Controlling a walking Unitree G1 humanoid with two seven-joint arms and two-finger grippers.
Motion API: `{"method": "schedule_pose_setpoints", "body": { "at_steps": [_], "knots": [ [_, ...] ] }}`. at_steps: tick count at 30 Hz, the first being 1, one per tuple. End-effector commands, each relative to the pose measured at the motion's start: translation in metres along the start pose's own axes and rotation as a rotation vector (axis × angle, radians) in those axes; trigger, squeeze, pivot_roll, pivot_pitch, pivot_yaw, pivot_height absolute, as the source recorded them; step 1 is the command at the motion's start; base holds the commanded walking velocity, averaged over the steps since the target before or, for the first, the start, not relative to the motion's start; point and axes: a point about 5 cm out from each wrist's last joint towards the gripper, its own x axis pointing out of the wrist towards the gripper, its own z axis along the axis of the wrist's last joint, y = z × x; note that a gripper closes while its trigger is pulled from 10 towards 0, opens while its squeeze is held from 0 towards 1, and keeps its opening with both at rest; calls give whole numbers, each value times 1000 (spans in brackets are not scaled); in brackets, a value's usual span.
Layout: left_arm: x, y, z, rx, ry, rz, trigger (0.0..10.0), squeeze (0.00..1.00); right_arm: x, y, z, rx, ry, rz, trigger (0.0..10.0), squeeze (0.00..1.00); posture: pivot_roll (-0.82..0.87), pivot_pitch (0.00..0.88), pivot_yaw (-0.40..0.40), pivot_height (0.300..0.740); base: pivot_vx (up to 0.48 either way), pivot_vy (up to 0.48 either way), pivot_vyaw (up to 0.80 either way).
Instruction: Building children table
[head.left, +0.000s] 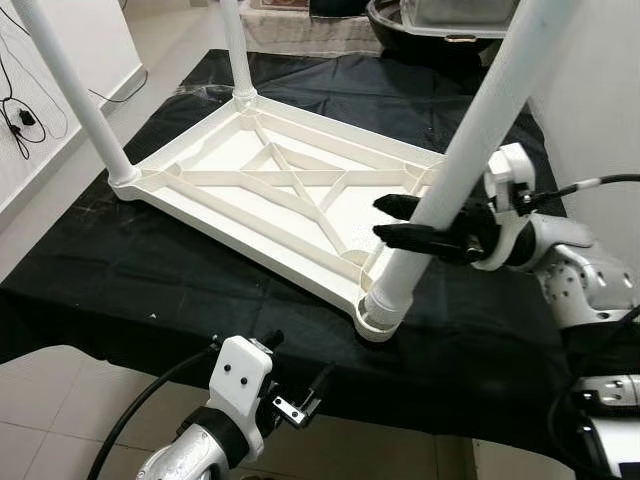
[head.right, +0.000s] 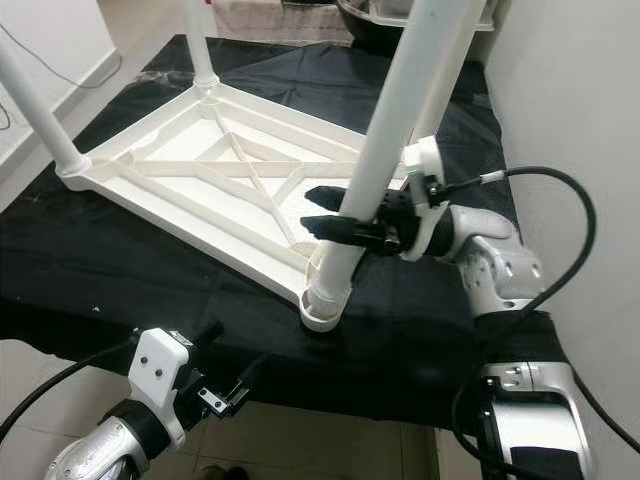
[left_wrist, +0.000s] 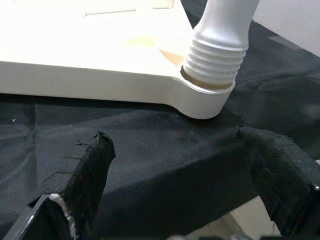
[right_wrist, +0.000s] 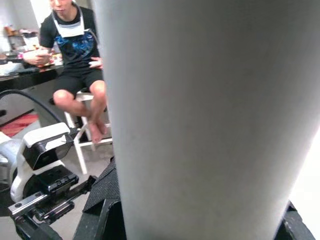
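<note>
A white plastic children's table (head.left: 290, 185) lies upside down on a black cloth (head.left: 120, 270). Two legs stand screwed in at the far left corner (head.left: 75, 90) and the back corner (head.left: 235, 45). A third white leg (head.left: 470, 140) rises slanted from the near right corner socket (head.left: 383, 310); its threaded end (left_wrist: 217, 55) sits in that socket. My right gripper (head.left: 390, 220) is shut around this leg a little above the socket, one black finger on each side. My left gripper (head.left: 297, 365) hangs open near the cloth's front edge, facing the socket, holding nothing.
A pale wall (head.left: 600, 90) stands close on the right, behind my right arm. A dark basin (head.left: 420, 40) sits beyond the table. A person (right_wrist: 75, 45) sits on a stool in the right wrist view. Tiled floor (head.left: 40, 420) lies below the cloth's edge.
</note>
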Motion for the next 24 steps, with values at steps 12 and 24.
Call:
{"method": "schedule_pose_setpoints", "body": {
  "at_steps": [12, 24],
  "knots": [
    [1, -2, -3, -4, 19, -15, 10000, 0, 14, 5, -9, 11, 26, 84, 10000, 0, 114, 220, -9, 740, 0, 0, 0],
    [0, -5, -2, 4, 17, -15, 10000, 0, 15, -10, -16, -17, 99, 30, 10000, 0, 116, 232, -14, 740, 0, 0, 0]
  ]
}}
